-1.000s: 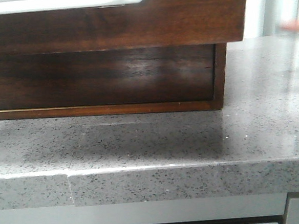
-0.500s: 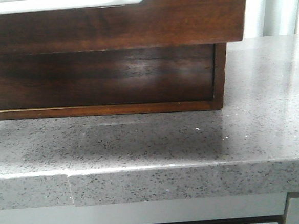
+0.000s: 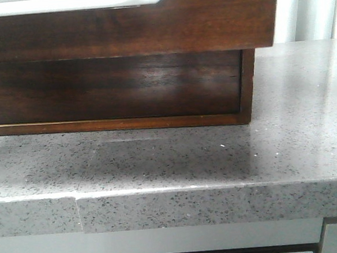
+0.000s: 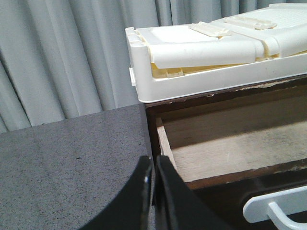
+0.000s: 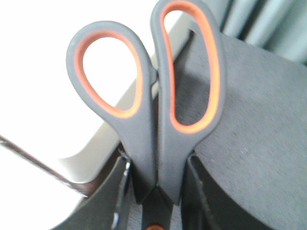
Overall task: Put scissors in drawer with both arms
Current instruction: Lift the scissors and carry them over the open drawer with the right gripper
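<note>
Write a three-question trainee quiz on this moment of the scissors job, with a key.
1. True or false: the right gripper holds the scissors with the handle loops pointing away from the fingers.
2. In the left wrist view, the drawer is: A) open, nothing visible inside; B) shut; C) open with the scissors inside.
3. What sits on top of the cabinet above that drawer?

Key: 1. True. 2. A. 3. A cream plastic crate. The left gripper is shut and holds nothing.
</note>
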Motion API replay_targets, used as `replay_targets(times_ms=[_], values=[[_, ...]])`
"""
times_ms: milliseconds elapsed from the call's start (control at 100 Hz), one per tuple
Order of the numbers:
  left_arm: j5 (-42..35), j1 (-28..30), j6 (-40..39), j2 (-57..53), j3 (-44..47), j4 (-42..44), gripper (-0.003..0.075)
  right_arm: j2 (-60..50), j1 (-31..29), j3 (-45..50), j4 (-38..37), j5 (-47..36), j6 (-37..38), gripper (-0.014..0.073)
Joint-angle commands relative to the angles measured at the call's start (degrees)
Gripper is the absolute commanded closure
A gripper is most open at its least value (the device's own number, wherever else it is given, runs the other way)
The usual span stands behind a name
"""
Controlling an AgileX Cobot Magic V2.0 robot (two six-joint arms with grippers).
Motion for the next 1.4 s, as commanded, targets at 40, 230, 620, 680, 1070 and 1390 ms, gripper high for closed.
replay_targets(times_ms=[40,230,620,680,1070,1390], values=[[-4.82,-0.38,0.07,1.2,-1.85,0.39,0.074,-1.88,4.21,-3.34,-0.51,-2.48,-1.38,0.0659],[-5.84,-0.38,0.07,1.2,-1.85,0.39,0.0739,-1.76,10.91,-3.44,-0.51,-6.02,-4.11,0.0659],[-5.99,-0.38,0.07,1.2,-1.85,0.3,0.074,2.63,23.45,-3.44,-0.03,-10.14,-14.07,0.0659],[-5.99,-0.38,0.07,1.2,-1.85,0.27,0.0739,3.62,24.74,-3.44,-0.03,-10.53,-14.73,0.0659],[-5.89,-0.38,0.07,1.2,-1.85,0.17,0.074,10.67,28.14,-3.44,1.93,-13.25,-18.66,0.0659],[-5.89,-0.38,0.07,1.2,-1.85,0.05,0.074,14.66,28.52,-3.32,4.12,-9.97,-26.99,0.0662]])
